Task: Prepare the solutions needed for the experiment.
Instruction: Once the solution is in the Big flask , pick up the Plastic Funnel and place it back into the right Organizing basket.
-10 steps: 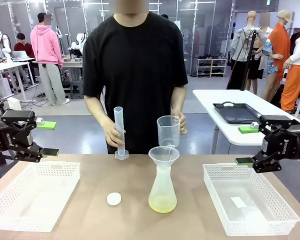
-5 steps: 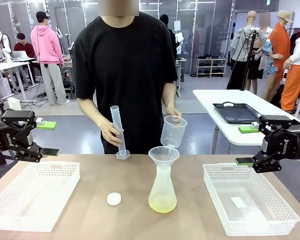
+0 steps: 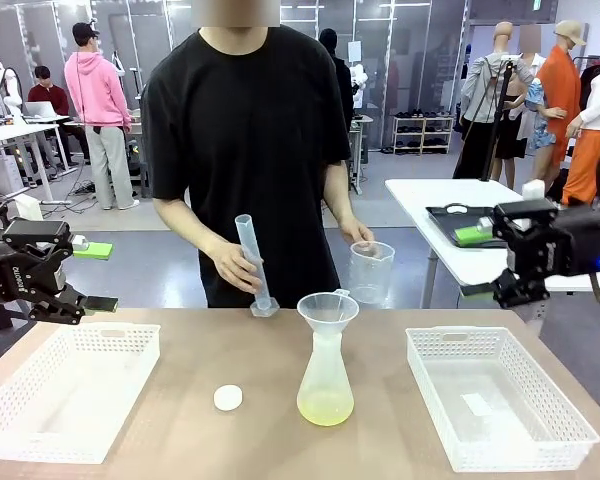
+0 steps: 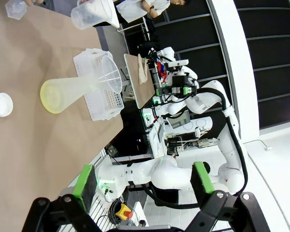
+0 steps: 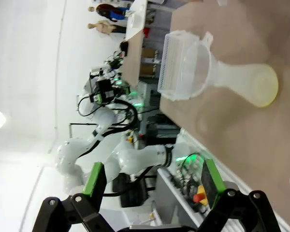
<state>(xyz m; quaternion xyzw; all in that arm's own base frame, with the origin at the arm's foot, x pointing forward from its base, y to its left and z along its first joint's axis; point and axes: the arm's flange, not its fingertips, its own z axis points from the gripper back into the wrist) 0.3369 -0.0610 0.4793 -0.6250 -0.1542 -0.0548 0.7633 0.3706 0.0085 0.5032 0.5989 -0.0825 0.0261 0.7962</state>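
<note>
A small pool of pale yellow-green solution (image 3: 325, 407) lies in the bottom of a frosted conical flask (image 3: 325, 370) at the table's middle, with a clear funnel (image 3: 328, 308) in its neck. Behind it the person holds a graduated cylinder (image 3: 253, 262) in one hand and a clear, seemingly empty beaker (image 3: 371, 272) in the other. A white cap (image 3: 228, 397) lies left of the flask. My left gripper (image 3: 96, 277) hangs open at the far left, above the table edge. My right gripper (image 3: 475, 262) is open, raised at the right. The wrist views show the flask (image 4: 72, 89) (image 5: 241, 79) sideways beyond open fingers.
A white mesh basket (image 3: 70, 385) sits at the left and another basket (image 3: 495, 395) at the right with a small white slip inside. Behind the right arm stands a white table with a black tray (image 3: 475, 225). People stand far off at the back left.
The person lowered the beaker away from the funnel to the right and shifted the cylinder right. My right gripper rose and moved inward. The left arm stayed still.
</note>
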